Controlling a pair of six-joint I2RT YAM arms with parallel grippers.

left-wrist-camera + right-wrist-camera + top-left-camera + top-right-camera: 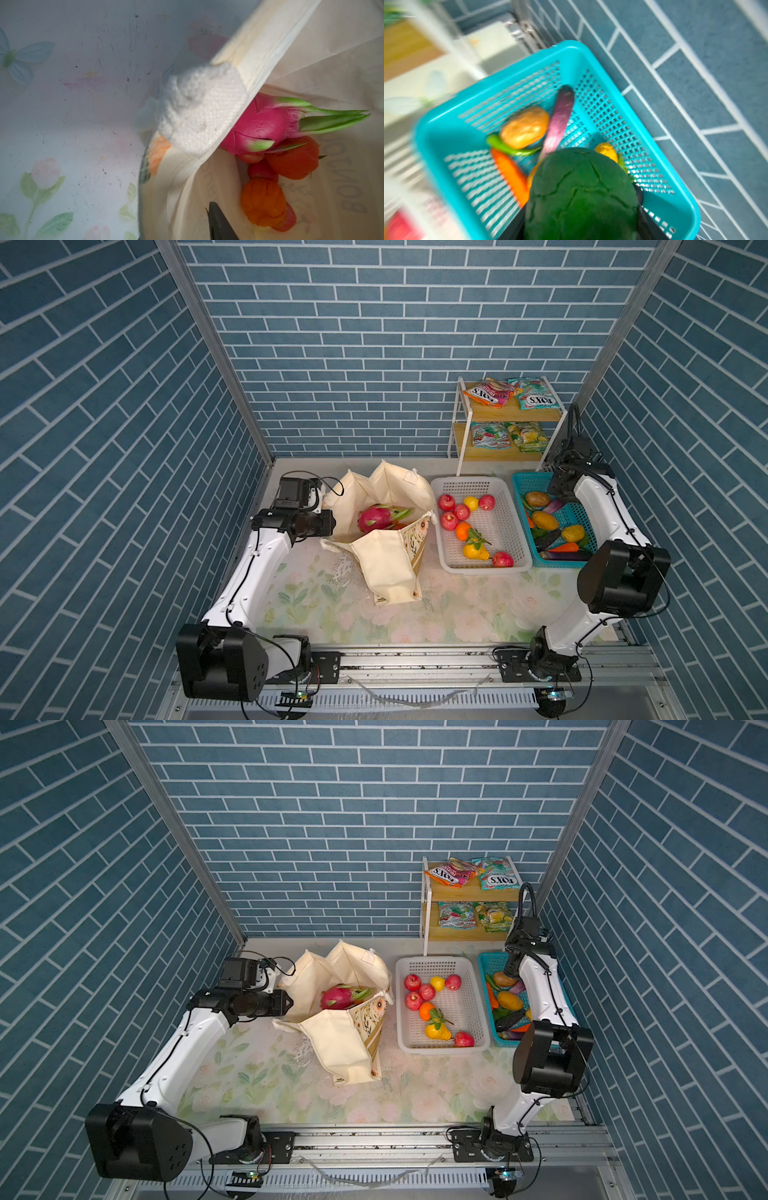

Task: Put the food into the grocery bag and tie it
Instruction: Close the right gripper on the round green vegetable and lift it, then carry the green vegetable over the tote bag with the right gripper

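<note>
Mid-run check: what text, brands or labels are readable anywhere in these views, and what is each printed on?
"FOX'S": on the orange-red snack packet on the top shelf, upside down in both top views.
"FOX'S": on the teal snack packet beside it, also upside down.
"BONJOU...": showing reversed through the grocery bag wall in the left wrist view; the remaining letters are unclear.
The two packets one level down: print too small to read.

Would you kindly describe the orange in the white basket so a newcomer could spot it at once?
Find the white basket between the grocery bag and the teal basket. Near its middle, beside the red apples, lies the orange. It is the only orange-coloured fruit there; its neighbours are red or yellow.
</note>
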